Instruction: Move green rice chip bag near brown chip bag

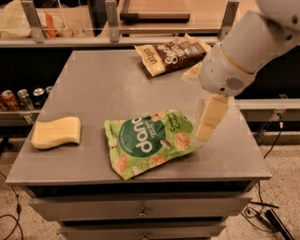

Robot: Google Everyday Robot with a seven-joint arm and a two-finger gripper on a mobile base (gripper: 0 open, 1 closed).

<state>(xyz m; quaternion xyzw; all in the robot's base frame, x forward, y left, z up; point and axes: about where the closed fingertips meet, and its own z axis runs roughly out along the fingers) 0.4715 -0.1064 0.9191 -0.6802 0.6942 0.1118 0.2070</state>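
Gripper (202,136) at the right-hand edge of the green rice chip bag (150,140), tip pointing down, hung from the pale arm (248,47) reaching in from the upper right. Fully open. Cannot tell whether touching the bag or above it; nothing seen lifted or carried.

Green rice chip bag flat on the grey table (93,84), front half, slightly right of centre, lying at a slant. Lower corner close to the front edge, not over it. Right end short of the right edge, with a strip of bare top between.

Brown chip bag (171,56) at the far edge, right of centre, lying flat and tilted; its right end partly hidden behind the arm. Well apart from the green bag.

Between the two bags: a broad stretch of bare tabletop. More bare top across the far left and the middle.

Yellow sponge (56,132) near the front left corner, well apart from the green bag, wholly on the top.

Below the left edge, drink cans (23,98) on a lower shelf. Beyond the far edge, a rail with a wooden board (154,9).
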